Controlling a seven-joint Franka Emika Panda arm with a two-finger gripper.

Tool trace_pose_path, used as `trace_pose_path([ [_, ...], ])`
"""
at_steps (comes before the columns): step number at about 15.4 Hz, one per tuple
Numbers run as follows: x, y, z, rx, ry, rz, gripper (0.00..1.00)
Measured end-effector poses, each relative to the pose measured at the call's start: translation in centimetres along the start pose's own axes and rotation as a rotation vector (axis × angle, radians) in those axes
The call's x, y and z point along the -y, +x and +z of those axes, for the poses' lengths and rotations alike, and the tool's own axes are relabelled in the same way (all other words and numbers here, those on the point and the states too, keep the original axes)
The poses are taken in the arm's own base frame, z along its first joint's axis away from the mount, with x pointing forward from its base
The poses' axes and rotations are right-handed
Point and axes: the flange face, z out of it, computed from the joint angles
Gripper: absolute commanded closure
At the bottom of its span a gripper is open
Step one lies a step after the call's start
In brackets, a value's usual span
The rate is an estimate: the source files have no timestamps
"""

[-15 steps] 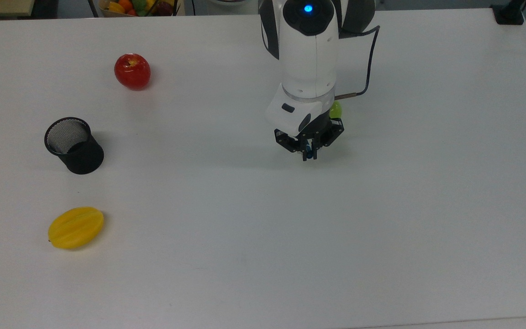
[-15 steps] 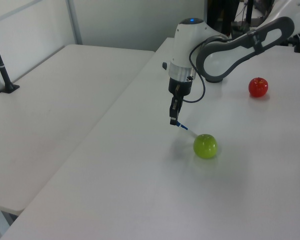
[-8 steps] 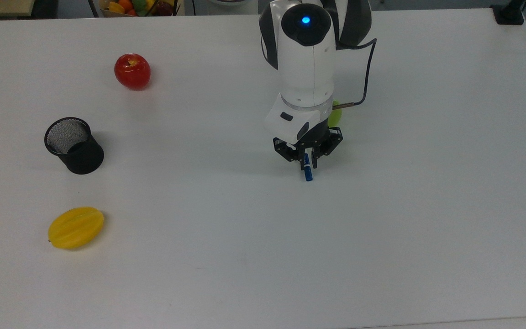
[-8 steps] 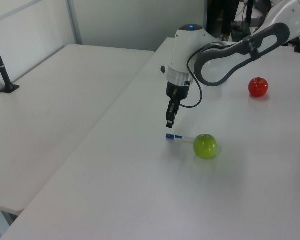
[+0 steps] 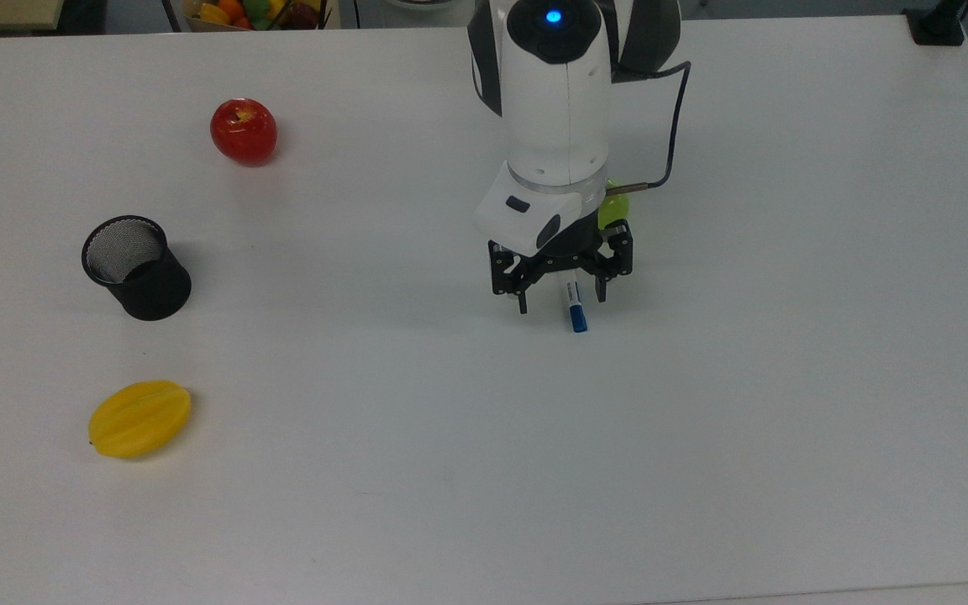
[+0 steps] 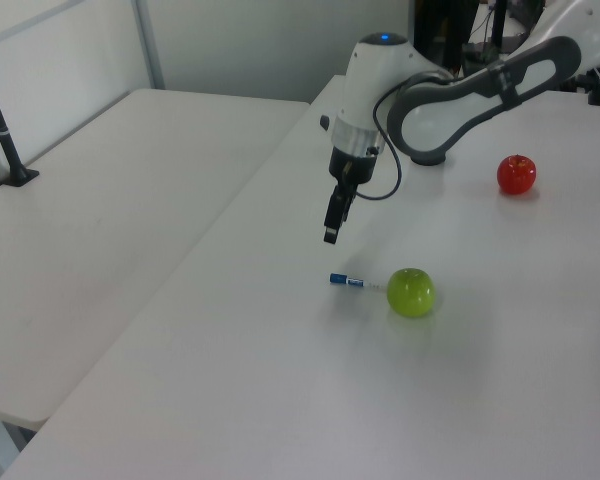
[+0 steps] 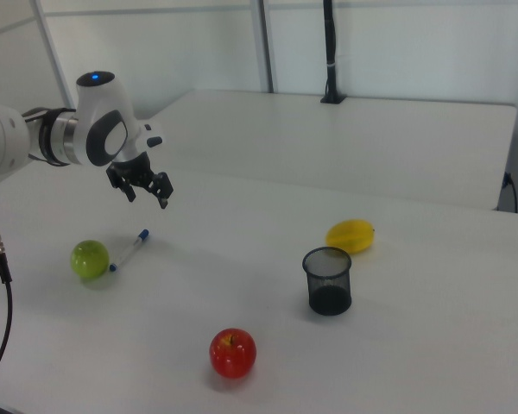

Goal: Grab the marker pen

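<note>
**Pen lying on table, gripper open above it**

Counting: one pen (image 5: 573,307), one green apple (image 6: 411,292), one red apple (image 5: 244,131), one yellow fruit (image 5: 139,418), one black mesh cup (image 5: 136,267), one gripper (image 5: 560,299).

Pen is lying flat on the white table (image 5: 786,378). In the top view its blue cap is pointing to 6 o'clock, upper end hidden under the gripper. In the left view its far end is reaching the green apple at 3 o'clock; touching or just short, cannot tell. In the right view pen (image 7: 129,249) is sitting just beside the green apple (image 7: 90,259), cap toward 1 o'clock.

Gripper is hanging in the air above the pen, fingers spread wide, holding nothing. In the left view gripper (image 6: 329,236) is sitting at 11 o'clock from the pen (image 6: 350,282), clear of the table.

In the top view the cup is well apart at 9 o'clock from the gripper, red apple at 10 o'clock, yellow fruit at 8 o'clock.

Changes: a second ago the fingers were pinching the pen, tilted up off the table against the green apple. Half a second ago the pen was already down and the fingers narrow. Now they are wide and the gripper is sitting higher. Fruits and cup are staying put.
</note>
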Motion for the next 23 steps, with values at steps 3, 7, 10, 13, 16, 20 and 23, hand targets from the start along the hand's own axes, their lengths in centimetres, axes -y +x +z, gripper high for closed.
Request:
trace_pose_path([
  [3,-1.9,-0.3,-3.8,0.056,-0.014,0.026,0.00],
  [7,-4.5,-1.6,-11.2,0.126,-0.026,0.064,0.00],
  [10,-6.2,-3.7,-17.2,0.190,-0.035,0.095,0.00],
  [13,-8.3,-6.0,-22.5,0.214,-0.042,0.134,0.00],
  [16,-8.8,-8.8,-26.2,0.235,-0.045,0.149,0.00],
  [20,-8.5,-11.9,-27.8,0.238,-0.047,0.151,0.00],
  [23,-8.9,-12.3,-28.2,0.193,-0.046,0.160,0.00],
])
